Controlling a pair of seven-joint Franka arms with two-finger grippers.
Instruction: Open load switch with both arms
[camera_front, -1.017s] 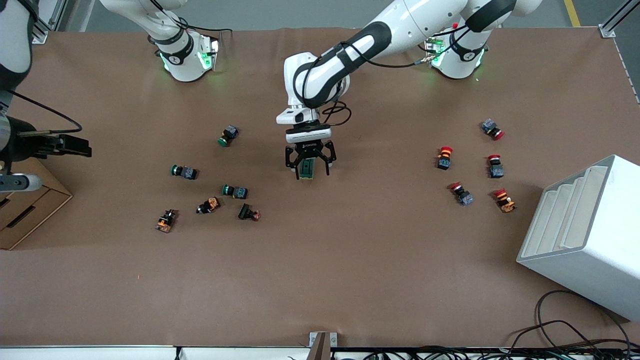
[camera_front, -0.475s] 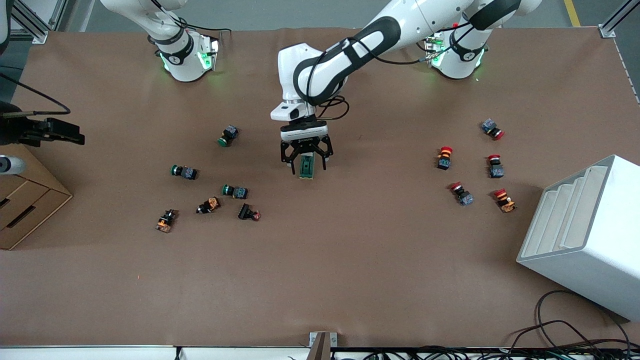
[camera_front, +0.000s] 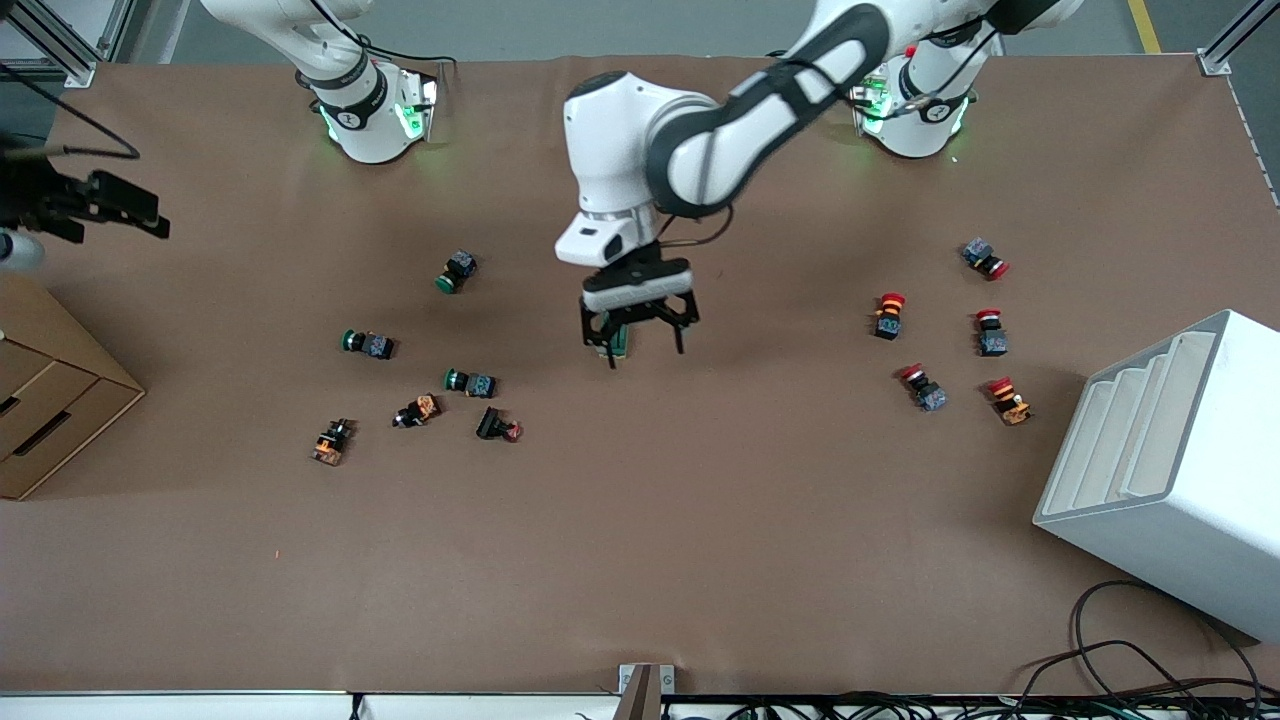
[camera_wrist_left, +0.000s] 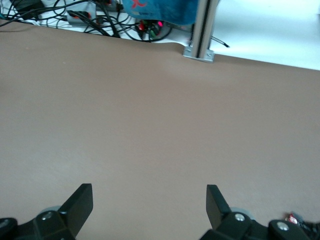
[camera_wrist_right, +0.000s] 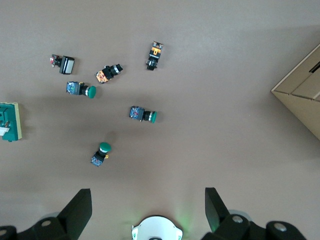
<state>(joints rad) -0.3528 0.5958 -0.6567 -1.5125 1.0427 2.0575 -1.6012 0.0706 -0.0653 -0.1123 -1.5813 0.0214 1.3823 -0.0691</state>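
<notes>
The load switch (camera_front: 622, 341), a small elongated dark-green rectangular block with a cream tab, lies flat on the brown paper-covered table (camera_front: 640, 520) near the middle of it, mostly hidden in the front view by the left gripper (camera_front: 634, 343) above it. In the right wrist view the same block (camera_wrist_right: 10, 121) shows at the picture's edge, lying on the table with nothing touching it.

The left gripper, black and claw-like on its white arm, hangs over the load switch with its fingers spread wide; one finger (camera_front: 601, 338) shows beside the block toward the right arm's end of the table, the other toward the left arm's end. The left wrist view shows the two black fingertips (camera_wrist_left: 80, 200) well apart with only bare table between them, so the fingers hold nothing.

The right gripper (camera_front: 110, 205) is up in the air at the right arm's end of the table, over the table's edge beside a brown cardboard box (camera_front: 50, 400). In its wrist view its fingertips (camera_wrist_right: 77, 205) stand wide apart and grip nothing.

A cluster of small green-capped push buttons (camera_front: 470, 382) and orange-and-black parts lies toward the right arm's end of the table from the load switch; red-capped push buttons (camera_front: 888, 313) lie toward the left arm's end, near a white stepped plastic rack (camera_front: 1180, 470).
</notes>
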